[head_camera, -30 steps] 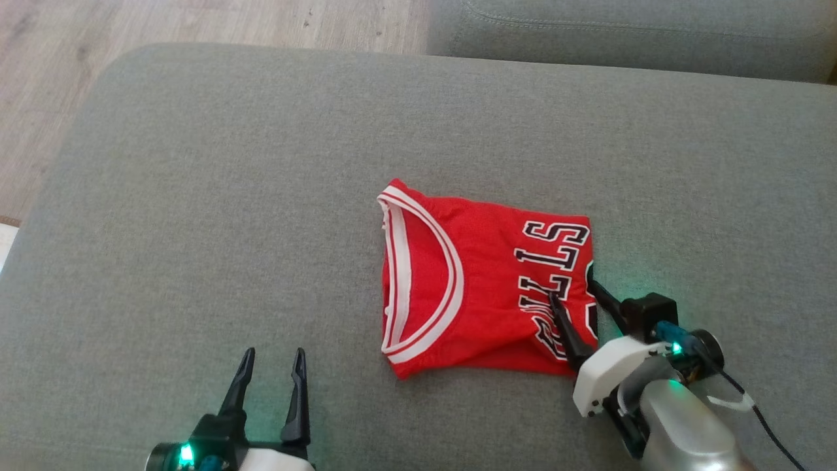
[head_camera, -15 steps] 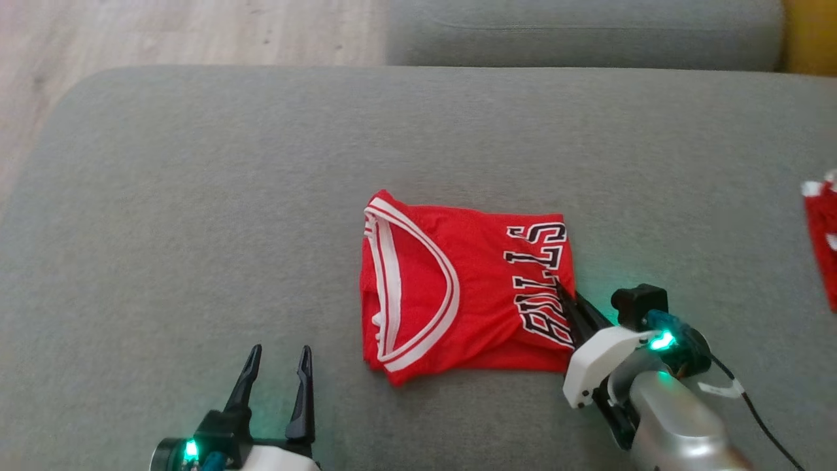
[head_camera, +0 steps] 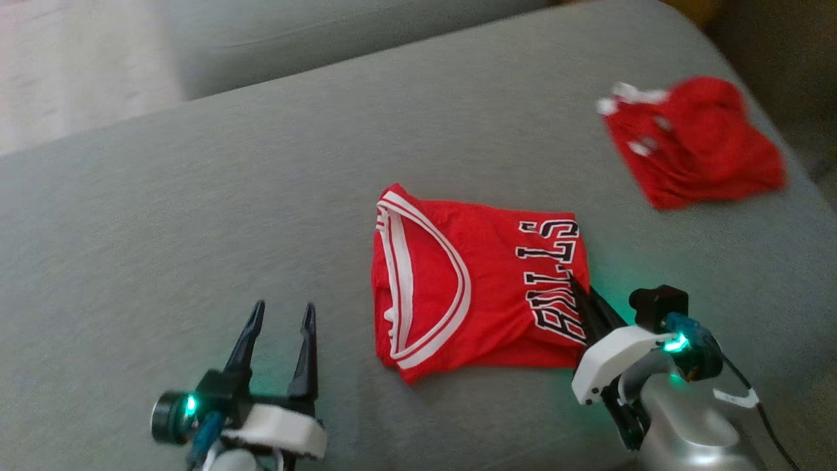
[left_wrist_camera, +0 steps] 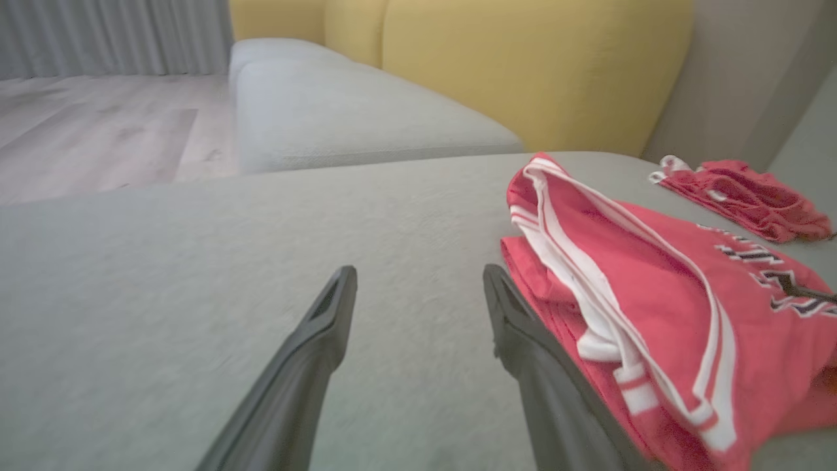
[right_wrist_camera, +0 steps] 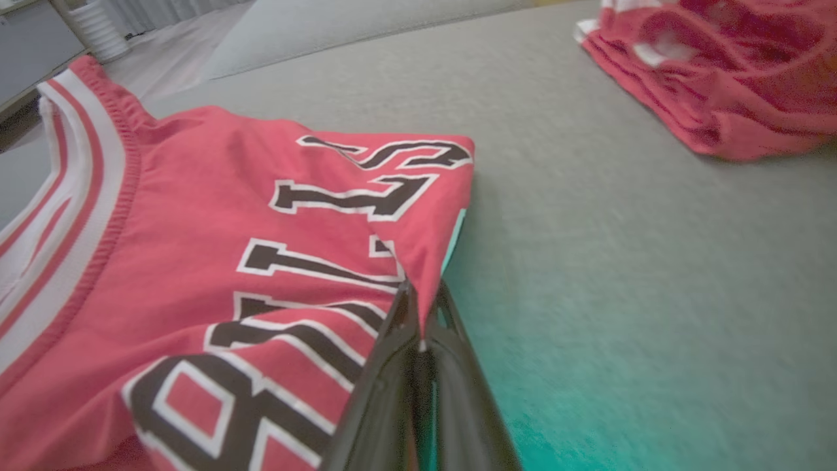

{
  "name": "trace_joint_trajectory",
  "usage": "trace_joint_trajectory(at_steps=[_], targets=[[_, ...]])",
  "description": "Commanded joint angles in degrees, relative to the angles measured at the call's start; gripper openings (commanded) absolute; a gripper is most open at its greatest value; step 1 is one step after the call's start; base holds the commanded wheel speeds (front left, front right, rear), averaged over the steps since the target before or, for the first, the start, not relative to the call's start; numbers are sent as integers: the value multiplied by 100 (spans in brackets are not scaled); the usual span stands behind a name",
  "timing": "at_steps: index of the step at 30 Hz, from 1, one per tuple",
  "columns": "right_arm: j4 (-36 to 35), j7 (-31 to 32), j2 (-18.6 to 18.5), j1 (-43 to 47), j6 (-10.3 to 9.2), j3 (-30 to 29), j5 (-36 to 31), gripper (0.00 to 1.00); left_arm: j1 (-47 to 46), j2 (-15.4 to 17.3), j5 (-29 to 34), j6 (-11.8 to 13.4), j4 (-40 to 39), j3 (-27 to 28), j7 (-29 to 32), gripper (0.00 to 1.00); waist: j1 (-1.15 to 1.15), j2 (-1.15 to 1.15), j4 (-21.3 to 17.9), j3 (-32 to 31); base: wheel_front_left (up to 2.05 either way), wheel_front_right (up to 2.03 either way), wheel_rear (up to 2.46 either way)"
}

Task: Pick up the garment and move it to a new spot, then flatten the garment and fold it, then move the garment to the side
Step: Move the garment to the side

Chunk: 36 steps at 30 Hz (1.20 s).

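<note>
Closed now where a second ago they straddled the hem, the right end effector [head_camera: 577, 282] pinches the right edge of the folded red basketball jersey with white-striped collar and black lettering [head_camera: 484, 288].

That jersey lies near the middle of the grey fabric sofa cushion [head_camera: 196, 216], collar toward the robot's left, with its gripped edge raised in a small peak over the pressed-together fingertips. Off to the jersey's left, the left end effector [head_camera: 283, 307] has its fingers spread and holds nothing. A crumpled red garment with white trim [head_camera: 693, 140] lies well apart near the cushion's far right corner.
</note>
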Motion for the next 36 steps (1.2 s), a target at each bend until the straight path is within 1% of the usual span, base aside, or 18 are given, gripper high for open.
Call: trace_joint_trajectory(at_steps=[1,5,8,10,14,16,18,21,24,27,28,29,32,34,36], targets=[[-185,-37,-28,-30,-8,60,-12,0,-295,-1,38,-29,-120,86,-62,100,0,0,-867,220,0,0,0],[-282,-37,-38,-4,-8,18,23,0,-508,-1,53,-60,-81,-30,-62,100,0,0,-1224,352,0,0,0],[-355,-37,-41,-53,-8,-44,25,0,-609,-1,64,-77,-40,-104,-62,100,0,0,-1319,438,0,0,0],[-404,-38,-52,-189,-8,-56,-8,0,-656,-1,72,-82,11,-137,-62,100,0,0,-1314,528,0,0,0],[-417,-38,-174,-887,-8,12,-161,0,-695,-1,161,-100,112,-134,-62,100,0,0,-1121,716,0,0,0],[-348,-38,-308,-1282,-8,7,-248,0,-731,-1,258,-116,166,-152,-62,100,0,0,-983,797,0,0,0],[-223,-38,-521,-1689,-8,-33,-381,0,-775,-1,286,-112,202,-146,-62,100,0,0,-833,878,0,0,0],[67,-38,-1068,-2273,-8,-228,-821,0,-860,-1,334,-98,208,-157,-62,100,0,0,-587,1010,0,0,0],[501,-36,-1620,-2685,-8,-785,-1216,0,-908,-1,359,-138,250,-173,-62,100,0,0,-367,1093,0,0,0],[909,-32,-2054,-2894,-8,-1488,-1552,0,-927,-1,365,-113,277,-115,-62,100,0,0,-203,1126,0,0,0],[988,-33,-2156,-2928,-8,-1726,-1660,13,-931,-1,363,-99,277,-95,-62,100,0,0,-165,1132,0,0,0],[1041,-34,-2214,-2943,-8,-1941,-1763,100,-932,-1,373,-75,274,-66,-62,100,0,0,-137,1138,0,0,0],[950,-36,-2143,-2917,-8,-2408,-2005,100,-930,-1,374,-22,231,25,-62,100,0,0,-102,1135,0,0,0],[670,-36,-1924,-2821,-8,-2550,-2094,100,-900,-1,368,13,188,105,-62,100,0,0,-109,1124,0,0,0],[284,-37,-1609,-2685,-8,-2554,-2096,100,-868,-1,327,12,122,202,-62,100,0,0,-116,1096,0,0,0]])
